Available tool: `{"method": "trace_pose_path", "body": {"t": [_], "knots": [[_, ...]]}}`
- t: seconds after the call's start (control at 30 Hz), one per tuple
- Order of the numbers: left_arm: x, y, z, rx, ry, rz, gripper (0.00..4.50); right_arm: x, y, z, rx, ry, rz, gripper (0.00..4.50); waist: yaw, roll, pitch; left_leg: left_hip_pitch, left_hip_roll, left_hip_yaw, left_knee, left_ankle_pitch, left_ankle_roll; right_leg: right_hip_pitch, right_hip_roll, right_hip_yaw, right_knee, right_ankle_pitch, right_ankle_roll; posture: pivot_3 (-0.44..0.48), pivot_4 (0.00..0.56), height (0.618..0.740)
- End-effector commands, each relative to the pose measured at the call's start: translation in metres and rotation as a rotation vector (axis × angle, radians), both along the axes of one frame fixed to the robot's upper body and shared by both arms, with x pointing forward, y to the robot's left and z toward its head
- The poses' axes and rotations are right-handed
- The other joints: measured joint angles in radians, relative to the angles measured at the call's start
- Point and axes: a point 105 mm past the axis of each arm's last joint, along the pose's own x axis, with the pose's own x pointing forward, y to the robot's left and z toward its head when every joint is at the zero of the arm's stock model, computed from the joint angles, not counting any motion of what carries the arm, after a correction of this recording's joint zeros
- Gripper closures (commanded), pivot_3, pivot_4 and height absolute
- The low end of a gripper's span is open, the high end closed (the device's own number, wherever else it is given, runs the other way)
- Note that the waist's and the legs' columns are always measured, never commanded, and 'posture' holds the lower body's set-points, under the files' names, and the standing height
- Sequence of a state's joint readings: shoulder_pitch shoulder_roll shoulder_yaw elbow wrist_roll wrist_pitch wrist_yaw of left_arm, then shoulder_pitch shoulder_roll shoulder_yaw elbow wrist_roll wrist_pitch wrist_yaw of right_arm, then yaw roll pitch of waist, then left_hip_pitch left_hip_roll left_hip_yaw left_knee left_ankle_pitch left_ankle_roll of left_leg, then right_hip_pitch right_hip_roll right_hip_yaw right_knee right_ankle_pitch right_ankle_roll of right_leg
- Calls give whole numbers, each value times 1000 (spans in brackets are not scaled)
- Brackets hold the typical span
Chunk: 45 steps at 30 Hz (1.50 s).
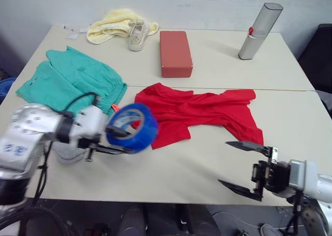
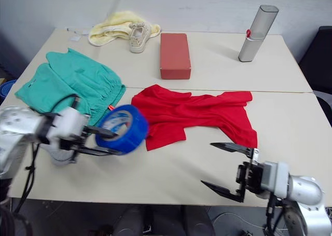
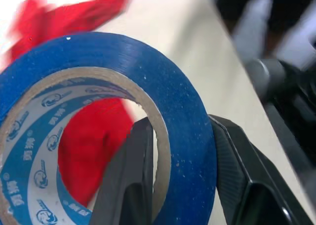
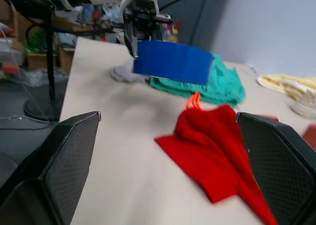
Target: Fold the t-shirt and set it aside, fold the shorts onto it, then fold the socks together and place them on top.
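Note:
The red t-shirt (image 1: 199, 111) lies crumpled and spread across the middle of the table. At the left lie the teal shorts (image 1: 70, 80), their orange drawstring (image 4: 193, 100) at the waist. A grey sock (image 2: 56, 155) lies partly hidden under my left arm. My left gripper (image 1: 126, 141) is shut on a roll of blue tape (image 1: 133, 127), one finger through its hole, held above the table just left of the t-shirt. My right gripper (image 1: 224, 163) stands open near the front edge, right of centre, with nothing between its fingers (image 4: 54, 170).
At the back stand a red box (image 1: 175, 53), a silver cylinder (image 1: 259, 31), a pale yellow cloth (image 1: 110, 24) and a small white shoe (image 1: 137, 35). A seam (image 1: 290, 89) crosses the tabletop. A dark chair stands at the far right.

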State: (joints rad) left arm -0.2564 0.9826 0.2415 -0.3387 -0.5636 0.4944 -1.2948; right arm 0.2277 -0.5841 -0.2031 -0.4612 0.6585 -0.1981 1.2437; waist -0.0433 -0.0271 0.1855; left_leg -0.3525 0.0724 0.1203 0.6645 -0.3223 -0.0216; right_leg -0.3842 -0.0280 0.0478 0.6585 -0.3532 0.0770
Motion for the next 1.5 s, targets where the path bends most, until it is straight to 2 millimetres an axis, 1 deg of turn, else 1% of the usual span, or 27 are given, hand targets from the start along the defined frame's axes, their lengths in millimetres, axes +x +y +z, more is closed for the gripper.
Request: {"method": "trace_pose_path", "body": {"t": [0.03, 0.1, 0.13, 0.2, 0.23, 0.27, 0.33, 0.4, 0.53, 0.6, 0.67, 0.77, 0.83, 0.87, 0.97, 1.0, 1.03, 1.1, 1.13, 1.17, 1.23, 1.3, 1.33, 1.37, 1.4, 1.43, 1.5], "knots": [[15, 74, 42, -163, -117, 474, 3256, -1, 19, 13, 56, -60, 74, 0, 0, -1, 0, 0, 0, 0, 0, 0, 0, 0, 0, 0, 0, 0, 0, 0, 150, 740], [16, 127, 39, -154, -150, 757, 3256, 0, 25, 15, 69, -68, 97, 0, -2, -1, 0, 0, 0, 0, 0, 0, 0, -1, 0, -1, 1, 0, 0, 0, 150, 740], [12, 159, 30, -108, -135, 924, 3256, 2, 26, 15, 74, -71, 92, 0, -7, -1, 0, 0, 0, 0, 0, 0, 0, -1, 0, -1, 1, 0, -1, 0, 150, 740], [-3, 205, 21, -77, -118, 1143, 3256, 7, 27, 16, 92, -72, 65, 0, -15, -1, 0, 0, 0, 1, -1, -1, -1, -3, 0, -1, 1, -1, -2, 0, 150, 740], [-8, 221, 18, -99, -105, 1231, 3256, 11, 27, 16, 108, -55, 44, 0, -15, -2, 0, -1, 0, 2, -2, -1, -1, -4, -1, -1, 1, -1, -2, 0, 150, 740], [-13, 231, 16, -119, -96, 1280, 3256, 13, 26, 15, 110, -44, 31, 0, -13, -5, 1, -3, 0, 2, -2, -1, -1, -7, -1, -1, 2, -1, -2, 0, 150, 740], [-22, 247, 5, -126, -32, 1356, 3256, 17, 25, 11, 96, -40, 22, 0, -6, -14, 0, -5, 0, 2, -2, -1, -2, -9, -2, -2, 2, -2, -3, 0, 150, 740], [-29, 260, -5, -84, -22, 1399, 3256, 19, 24, 9, 86, -40, 16, 0, 2, -16, -1, -6, 0, 0, -2, -1, -2, -8, -4, -5, 1, -2, -3, 0, 150, 740], [-31, 269, -20, -94, 34, 1416, 3256, 18, 20, 1, 51, -29, 16, 0, 13, -22, -3, -6, -4, -2, -2, -2, -1, -8, -12, -14, 2, -2, -4, 0, 150, 740], [-34, 278, -36, -66, 105, 1467, 3256, 15, 16, -6, 33, -18, 23, 0, 15, -24, -5, -6, -5, -4, -3, -2, -1, -7, -14, -16, 2, -3, -5, 0, 150, 740], [-34, 283, -50, -11, 133, 1474, 3256, 14, 11, -14, 19, 2, 8, 0, 15, -25, -5, -6, -6, -5, -4, -2, -1, -6, -16, -17, 2, -3, -5, 0, 150, 740], [-26, 279, -55, -41, 138, 1443, 3256, 17, 2, -20, 6, 21, -32, 0, 13, -25, -6, -5, -7, -4, -6, -2, 0, -7, -17, -18, 2, -3, -5, 0, 150, 740], [-16, 275, -52, -77, 120, 1430, 2535, 17, -3, -22, 2, 9, -50, 0, 15, -23, -6, -4, -8, -4, -9, -2, 3, -7, -18, -18, 2, -3, -5, 0, 150, 740], [-13, 275, -51, -80, 104, 1426, 2343, 17, -5, -22, 1, 5, -57, 0, 15, -22, -6, -4, -8, -4, -10, -1, 4, -7, -18, -18, 2, -3, -5, 0, 150, 740], [-10, 276, -42, -53, 38, 1403, 1370, 17, -10, -22, -7, 3, -86, 0, 14, -22, -6, -3, -8, -4, -15, 2, 2, -8, -17, -19, 2, -3, -7, 0, 150, 740], [-12, 280, -36, -15, -9, 1405, 1073, 18, -15, -23, -17, 12, -112, 0, 13, -22, -6, -3, -8, -5, -16, 3, 1, -8, -17, -20, 3, -3, -7, 0, 150, 740], [-14, 280, -28, 27, -47, 1381, 756, 21, -24, -23, -51, 26, -168, 0, 11, -22, -6, -3, -7, -5, -16, 3, 1, -8, -17, -20, 3, -4, -8, 0, 150, 740], [-15, 278, -13, 101, -125, 1324, 113, 28, -43, -16, -64, 40, -266, 0, 7, -22, -6, -3, -7, -4, -16, 3, 1, -9, -17, -19, 3, -4, -8, 0, 150, 740], [-13, 274, -5, 105, -163, 1281, 31, 29, -51, -12, -67, 43, -293, 0, 6, -22, -6, -3, -7, -3, -16, 2, 1, -9, -17, -19, 2, -4, -8, 0, 150, 740], [-9, 265, 5, 99, -213, 1216, 31, 28, -58, -11, -84, 47, -305, 0, 7, -22, -6, -3, -8, -3, -16, 2, 1, -9, -17, -19, 2, -4, -8, 0, 150, 740], [-2, 234, 23, 82, -298, 1011, 31, 26, -69, -16, -134, 66, -324, 0, 9, -23, -6, -2, -8, -3, -16, 2, 2, -8, -18, -19, 1, -4, -8, 0, 150, 740], [2, 200, 31, 87, -343, 797, 31, 23, -77, -23, -193, 80, -336, 0, 16, -23, -7, -2, -8, -4, -16, 2, 2, -7, -18, -20, 2, -4, -8, 0, 150, 740], [3, 185, 30, 109, -359, 709, 31, 19, -81, -29, -250, 77, -327, 0, 17, -22, -6, -2, -8, -4, -16, 2, 1, -7, -18, -21, 2, -4, -8, 0, 150, 740], [-1, 164, 13, 235, -320, 560, 31, 19, -92, -42, -335, 130, -383, 0, 17, -21, -6, -2, -8, -4, -16, 3, 1, -7, -18, -21, 2, -4, -8, 0, 150, 740], [-4, 143, -2, 293, -300, 434, 31, 21, -105, -49, -395, 163, -480, 0, 16, -17, -8, -2, -8, -4, -16, 3, 2, -6, -18, -21, 1, -4, -8, 0, 150, 740], [-8, 131, -11, 325, -289, 356, 31, 23, -115, -54, -431, 181, -552, 0, 15, -12, -10, -2, -8, -3, -16, 2, 2, -6, -18, -19, 0, -4, -8, 0, 150, 740], [-8, 93, -29, 308, -293, 216, 31, 26, -120, -52, -432, 164, -610, 0, 14, -7, -10, -2, -9, 1, -16, 2, 1, -6, -18, -16, -1, -4, -8, 0, 150, 740]]}}
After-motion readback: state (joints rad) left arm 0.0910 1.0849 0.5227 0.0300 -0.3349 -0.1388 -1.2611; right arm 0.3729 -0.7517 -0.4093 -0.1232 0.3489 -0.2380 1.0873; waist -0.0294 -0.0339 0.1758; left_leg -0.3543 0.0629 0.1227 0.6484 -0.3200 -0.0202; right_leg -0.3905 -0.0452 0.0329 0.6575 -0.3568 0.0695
